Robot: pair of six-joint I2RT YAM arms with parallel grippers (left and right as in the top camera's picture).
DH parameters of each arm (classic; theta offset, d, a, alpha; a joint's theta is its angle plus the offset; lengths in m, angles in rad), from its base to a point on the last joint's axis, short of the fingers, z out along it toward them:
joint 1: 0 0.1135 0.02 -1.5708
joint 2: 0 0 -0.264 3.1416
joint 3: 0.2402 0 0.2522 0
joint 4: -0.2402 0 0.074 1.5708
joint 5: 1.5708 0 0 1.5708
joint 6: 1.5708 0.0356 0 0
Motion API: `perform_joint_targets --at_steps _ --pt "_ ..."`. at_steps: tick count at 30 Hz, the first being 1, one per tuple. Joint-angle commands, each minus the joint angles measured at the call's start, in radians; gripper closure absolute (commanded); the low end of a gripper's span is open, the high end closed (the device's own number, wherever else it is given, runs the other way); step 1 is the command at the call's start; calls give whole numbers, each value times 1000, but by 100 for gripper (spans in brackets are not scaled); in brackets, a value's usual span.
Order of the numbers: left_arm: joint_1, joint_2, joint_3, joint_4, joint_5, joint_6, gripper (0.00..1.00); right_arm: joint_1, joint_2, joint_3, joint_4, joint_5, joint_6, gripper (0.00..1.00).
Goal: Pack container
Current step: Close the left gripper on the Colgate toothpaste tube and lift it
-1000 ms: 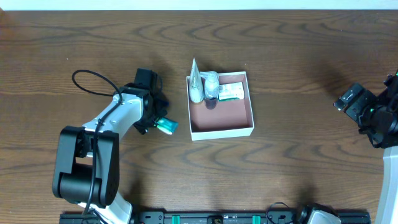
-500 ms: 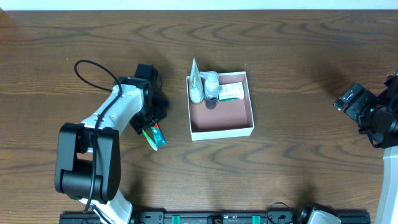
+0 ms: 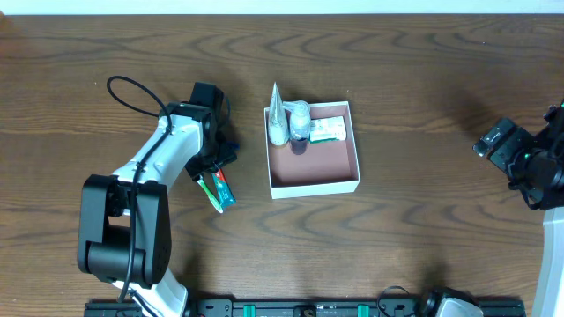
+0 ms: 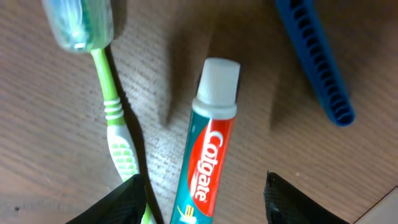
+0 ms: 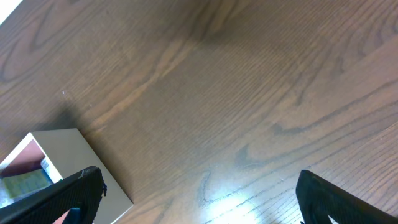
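The container [image 3: 315, 187] is a shallow white box with a reddish-brown inside, at the table's middle. A white tube, a small bottle and a green-white carton [image 3: 327, 130] lie along its far side. My left gripper [image 3: 211, 174] is open, left of the container. In the left wrist view its fingers [image 4: 208, 210] straddle the tail of a Colgate toothpaste tube [image 4: 208, 143] lying on the table. A green toothbrush [image 4: 112, 112] lies just left of the tube. My right gripper [image 3: 495, 141] is open and empty at the far right, and the right wrist view shows it [image 5: 202, 199] over bare wood.
A blue comb [image 4: 314, 59] lies to the right of the toothpaste in the left wrist view. The toothpaste [image 3: 224, 194] and toothbrush [image 3: 210, 190] lie side by side left of the container's near corner. A container corner [image 5: 74, 162] shows in the right wrist view.
My left wrist has turned. The toothpaste and toothbrush now show on the table just below it. The right arm has not moved.
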State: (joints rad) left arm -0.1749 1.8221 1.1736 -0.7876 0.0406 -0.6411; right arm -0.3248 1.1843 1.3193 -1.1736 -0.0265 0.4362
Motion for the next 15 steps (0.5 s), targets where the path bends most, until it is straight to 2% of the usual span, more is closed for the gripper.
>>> perform_joint_targets --at_steps 1,7,15 --pt "-1 16 -1 5 -30 20 39 -11 -6 12 0 0 4 1" --pt "-1 51 -9 14 -34 19 43 -11 -6 12 0 0 4 1" --pt "-1 147 -16 25 -34 16 43 -11 -6 12 0 0 4 1"
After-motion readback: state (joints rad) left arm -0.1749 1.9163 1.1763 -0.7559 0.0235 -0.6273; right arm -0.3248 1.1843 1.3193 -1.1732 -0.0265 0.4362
